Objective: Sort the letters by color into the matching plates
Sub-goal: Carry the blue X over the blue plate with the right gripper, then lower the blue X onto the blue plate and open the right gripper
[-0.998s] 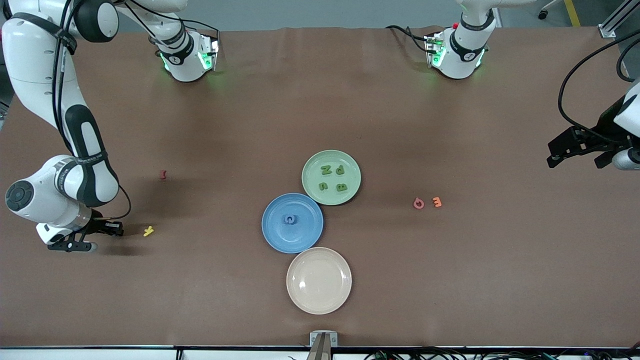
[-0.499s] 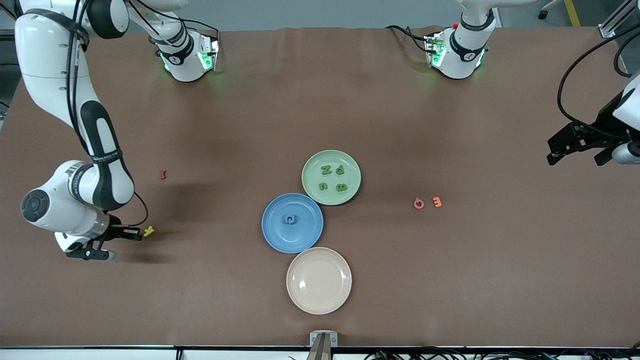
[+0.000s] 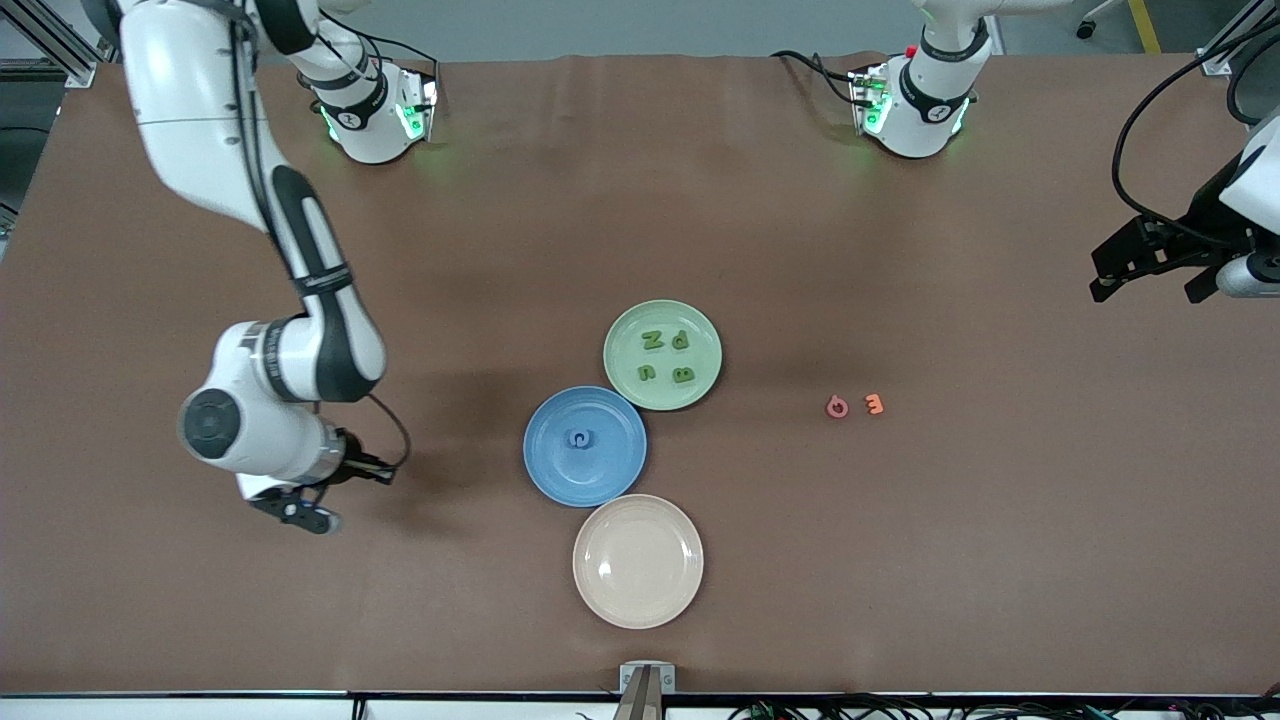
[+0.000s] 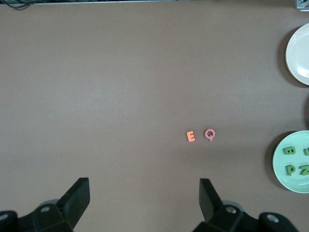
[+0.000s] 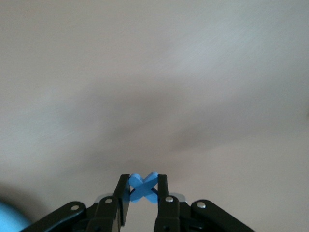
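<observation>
My right gripper (image 5: 143, 186) is shut on a blue X letter (image 5: 143, 189), pinched between its fingertips. In the front view that right gripper (image 3: 386, 474) is over bare table beside the blue plate (image 3: 560, 472), toward the right arm's end. One blue letter C (image 3: 579, 439) lies in the blue plate. The pale green plate (image 3: 630, 322) holds several green letters (image 3: 652, 340). My left gripper (image 3: 1147, 290) waits open and holds nothing at the left arm's end of the table; in its wrist view the left gripper (image 4: 144, 187) is over bare table, with the green plate (image 4: 279, 162) at the frame's edge.
A cream plate (image 3: 638, 561) sits nearer the front camera than the blue plate, touching it. A pink Q (image 3: 837, 407) and an orange E (image 3: 874, 404) lie side by side between the green plate and the left arm's end.
The right arm has swung from its end of the table toward the plates with the blue X in its grip, and now covers the yellow and red pieces. The left gripper drifted slightly.
</observation>
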